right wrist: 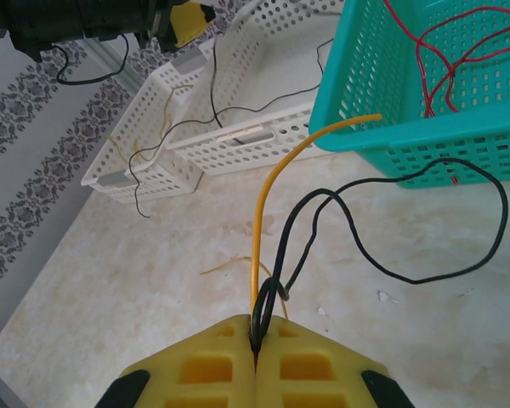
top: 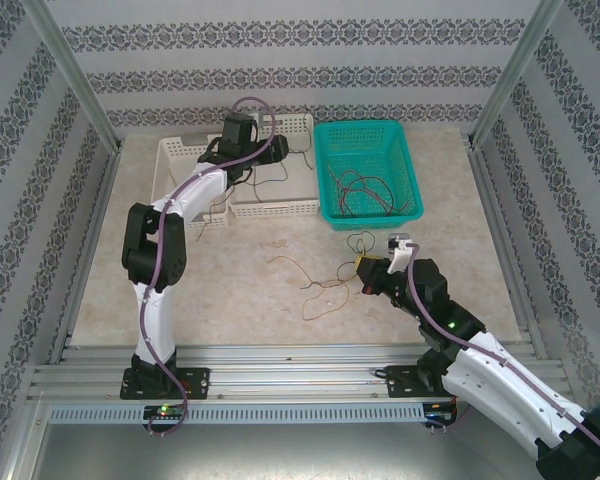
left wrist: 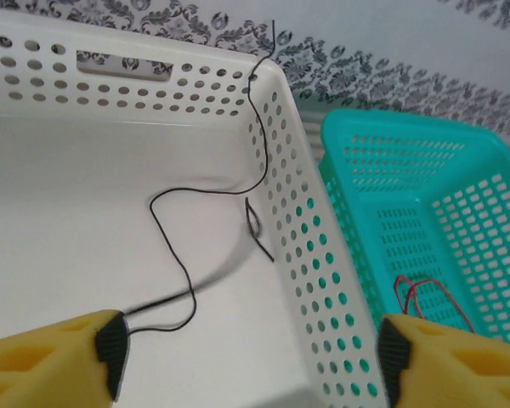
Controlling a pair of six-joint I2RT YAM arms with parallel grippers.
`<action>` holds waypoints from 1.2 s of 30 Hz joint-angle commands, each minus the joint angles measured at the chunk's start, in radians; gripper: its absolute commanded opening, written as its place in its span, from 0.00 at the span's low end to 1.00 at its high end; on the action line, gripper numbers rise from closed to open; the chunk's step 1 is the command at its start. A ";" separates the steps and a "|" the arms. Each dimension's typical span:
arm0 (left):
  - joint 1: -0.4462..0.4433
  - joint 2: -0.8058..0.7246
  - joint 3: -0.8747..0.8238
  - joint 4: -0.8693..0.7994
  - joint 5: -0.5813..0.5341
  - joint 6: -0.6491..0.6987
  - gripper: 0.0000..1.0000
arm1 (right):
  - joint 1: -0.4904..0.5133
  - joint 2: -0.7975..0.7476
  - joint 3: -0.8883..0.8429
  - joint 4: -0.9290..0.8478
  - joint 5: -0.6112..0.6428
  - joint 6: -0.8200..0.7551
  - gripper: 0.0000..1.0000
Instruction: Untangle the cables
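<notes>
Top external view. Table point(top: 230, 300): pale marbled top. White baskets point(top: 280, 207): two, side by side at 11 to 12 o'clock on the table. Teal basket point(top: 366, 125): at 1 o'clock, just beside the white pair, with red cables point(top: 365, 190) coiled on its floor. Left gripper point(top: 272, 150): above the white baskets; its spread cannot be told from this view. Right gripper point(top: 365, 268): raised over the table at 4 o'clock, below the teal basket. Loose cables point(top: 315, 282): thin tan strands on the bare table, at 9 o'clock from the right gripper.

Left wrist view. Left gripper point(left wrist: 251, 357): fingers spread wide, nothing between them, above the white basket point(left wrist: 280, 170). Black cable point(left wrist: 191, 255): curled on the basket floor, one end climbing over the rim at 12 o'clock. Teal basket point(left wrist: 459, 187): at 3 o'clock, holding a red cable point(left wrist: 425, 293).

Right wrist view. Right gripper point(right wrist: 255, 340): fingers pressed together, pinching a yellow cable point(right wrist: 268, 195) and a pinched black cable point(right wrist: 425, 274). The yellow one rises toward 12 o'clock and bends to the teal basket point(right wrist: 382, 93). The black one loops out toward 3 o'clock above the table. Red cables point(right wrist: 442, 51): inside the teal basket. White baskets point(right wrist: 238, 140): at 11 o'clock, thin dark strands draped over their rims.
</notes>
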 commanded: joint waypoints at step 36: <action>-0.425 -0.889 -0.911 0.222 0.259 -0.220 0.93 | -0.085 0.173 0.214 0.151 -0.401 0.142 0.00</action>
